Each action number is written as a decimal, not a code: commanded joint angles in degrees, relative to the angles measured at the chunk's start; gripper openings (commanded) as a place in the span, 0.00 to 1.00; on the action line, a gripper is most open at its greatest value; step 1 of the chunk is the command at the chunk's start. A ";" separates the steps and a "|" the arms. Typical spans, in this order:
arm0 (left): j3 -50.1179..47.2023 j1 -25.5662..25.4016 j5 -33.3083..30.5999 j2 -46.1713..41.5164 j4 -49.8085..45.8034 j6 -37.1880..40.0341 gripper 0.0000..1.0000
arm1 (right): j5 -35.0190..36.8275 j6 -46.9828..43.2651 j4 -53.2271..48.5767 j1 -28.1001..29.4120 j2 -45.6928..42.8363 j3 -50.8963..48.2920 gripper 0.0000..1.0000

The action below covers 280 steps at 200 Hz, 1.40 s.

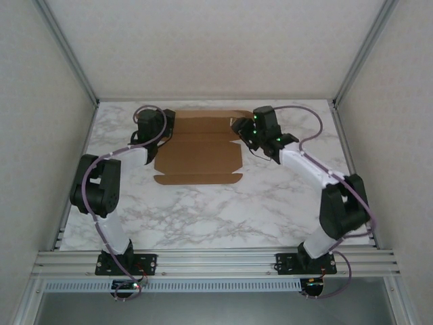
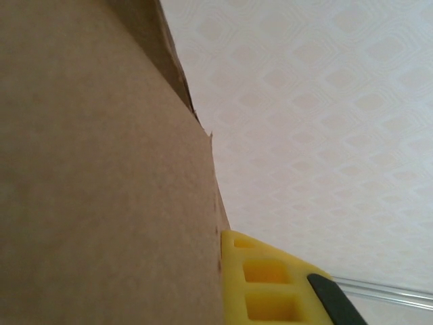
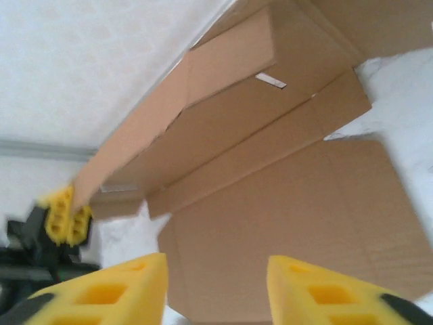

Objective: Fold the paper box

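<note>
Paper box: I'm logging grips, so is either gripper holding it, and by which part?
The left gripper is shut on the paper box, pinching the end of its raised far-left flap. The right gripper is open, holding nothing.

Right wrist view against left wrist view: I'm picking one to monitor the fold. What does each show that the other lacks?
Right wrist: the paper box spread on the marble table, one flap raised, the left pincer clamped on its end, the right pincer open. Left wrist: a close cardboard face with one yellow finger against its edge. Both: brown cardboard, patterned wall.
</note>
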 commanded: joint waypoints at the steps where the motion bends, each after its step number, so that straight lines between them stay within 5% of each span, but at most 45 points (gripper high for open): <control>1: 1.59 0.50 -0.97 1.81 -2.51 2.64 0.03 | 5.21 -14.91 -4.51 4.34 -0.70 -3.27 0.21; 26: 2.24 0.47 -1.21 2.55 -3.32 3.53 0.03 | 7.12 -20.05 -9.71 9.31 6.49 -0.18 0.00; 65: 3.15 0.55 -1.32 3.48 -5.67 5.17 0.03 | 10.93 -21.36 -19.53 12.12 21.90 9.29 0.00; 105: 2.65 0.55 -0.98 2.97 -7.27 6.15 0.02 | 12.48 -22.20 -20.35 12.21 27.70 8.75 0.00; 202: -6.83 -1.42 -1.76 -8.69 -12.03 8.46 0.01 | 11.02 -18.85 -18.55 24.14 10.87 -14.27 0.00; 280: -20.58 -6.99 -3.76 -22.08 -9.41 14.18 0.01 | 13.25 -15.00 -13.32 30.44 7.05 -19.83 0.01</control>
